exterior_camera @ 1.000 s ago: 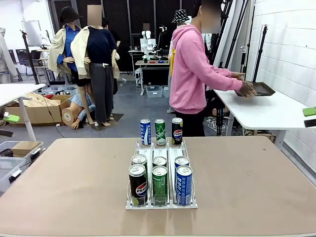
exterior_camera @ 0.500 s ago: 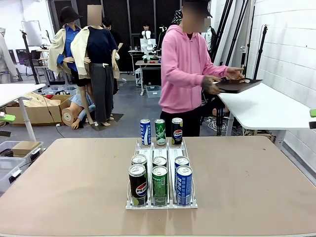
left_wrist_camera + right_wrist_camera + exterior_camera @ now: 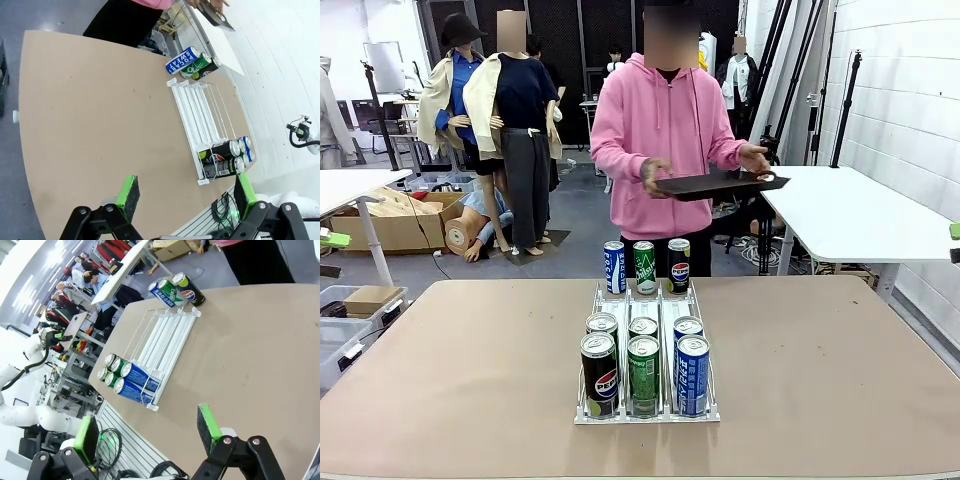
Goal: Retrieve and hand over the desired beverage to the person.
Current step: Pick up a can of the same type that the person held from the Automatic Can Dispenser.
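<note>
The person [image 3: 665, 140] in a pink hooded sweatshirt stands at the table's far edge, facing me and holding a dark tray [image 3: 715, 183] level in both hands. A white wire rack [image 3: 645, 300] lies along the middle of the brown table. Several cans stand at its near end, among them a black Pepsi can [image 3: 599, 373], a green can [image 3: 643, 373] and a blue can [image 3: 692, 373]. Three more cans [image 3: 645, 266] stand at its far end. My left gripper [image 3: 186, 195] hangs open above the table, short of the rack [image 3: 200, 115]. My right gripper [image 3: 147, 432] is open too, beside the rack [image 3: 165, 335].
A white side table [image 3: 860, 215] stands at the right behind the brown table [image 3: 450, 380]. Another white table [image 3: 350, 185], cardboard boxes [image 3: 395, 220] and bins sit on the floor at the left. Bare tabletop lies on both sides of the rack.
The person has turned away from the white side table, lifted the dark tray and carried it leftwards, and now faces my table. The cans and rack have not moved.
</note>
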`<action>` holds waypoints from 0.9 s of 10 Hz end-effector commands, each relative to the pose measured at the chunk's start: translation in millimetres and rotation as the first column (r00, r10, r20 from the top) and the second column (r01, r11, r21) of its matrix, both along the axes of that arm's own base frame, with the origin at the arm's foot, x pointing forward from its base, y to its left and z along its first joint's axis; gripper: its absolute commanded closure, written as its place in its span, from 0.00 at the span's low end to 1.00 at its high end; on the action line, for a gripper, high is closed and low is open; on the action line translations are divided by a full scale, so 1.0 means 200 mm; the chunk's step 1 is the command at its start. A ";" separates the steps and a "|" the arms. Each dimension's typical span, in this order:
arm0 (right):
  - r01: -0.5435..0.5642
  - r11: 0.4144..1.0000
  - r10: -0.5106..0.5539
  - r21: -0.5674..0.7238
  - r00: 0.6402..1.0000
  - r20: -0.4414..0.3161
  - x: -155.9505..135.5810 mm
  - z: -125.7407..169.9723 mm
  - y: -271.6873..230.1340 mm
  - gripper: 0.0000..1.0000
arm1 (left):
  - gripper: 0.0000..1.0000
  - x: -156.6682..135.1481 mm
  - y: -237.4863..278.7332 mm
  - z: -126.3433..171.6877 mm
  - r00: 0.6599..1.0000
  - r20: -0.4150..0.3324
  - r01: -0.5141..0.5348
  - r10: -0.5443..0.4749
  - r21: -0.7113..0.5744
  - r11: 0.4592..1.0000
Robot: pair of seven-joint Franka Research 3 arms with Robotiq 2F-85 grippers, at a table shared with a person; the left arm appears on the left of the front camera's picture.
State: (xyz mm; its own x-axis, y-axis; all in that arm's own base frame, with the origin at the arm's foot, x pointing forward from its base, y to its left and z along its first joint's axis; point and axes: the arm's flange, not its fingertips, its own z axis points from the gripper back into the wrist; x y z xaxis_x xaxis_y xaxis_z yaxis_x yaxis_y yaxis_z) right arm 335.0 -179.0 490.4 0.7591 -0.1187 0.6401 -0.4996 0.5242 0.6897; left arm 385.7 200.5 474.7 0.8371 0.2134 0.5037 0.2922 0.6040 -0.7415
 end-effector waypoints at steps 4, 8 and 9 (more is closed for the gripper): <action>-0.010 1.000 0.010 0.011 1.000 0.003 0.00 0.00 0.00 0.00 | 0.00 -0.01 0.00 0.00 1.000 0.004 0.000 0.001 -0.006 1.000; -0.010 1.000 0.010 0.011 1.000 0.003 0.00 0.00 0.00 0.00 | 0.00 -0.01 0.00 0.00 1.000 0.004 0.000 0.001 -0.006 1.000; -0.010 1.000 0.010 0.011 1.000 0.003 0.00 0.00 0.00 0.00 | 0.00 -0.01 0.00 0.00 1.000 0.004 0.000 0.001 -0.006 1.000</action>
State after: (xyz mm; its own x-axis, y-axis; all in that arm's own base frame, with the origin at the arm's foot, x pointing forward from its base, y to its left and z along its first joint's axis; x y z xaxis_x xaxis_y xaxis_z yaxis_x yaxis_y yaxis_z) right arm 334.7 -177.8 490.6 0.7612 -0.1148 0.6383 -0.5012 0.5205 0.6913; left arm 385.7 200.2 474.7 0.8375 0.2125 0.5033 0.2914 0.6055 -0.7406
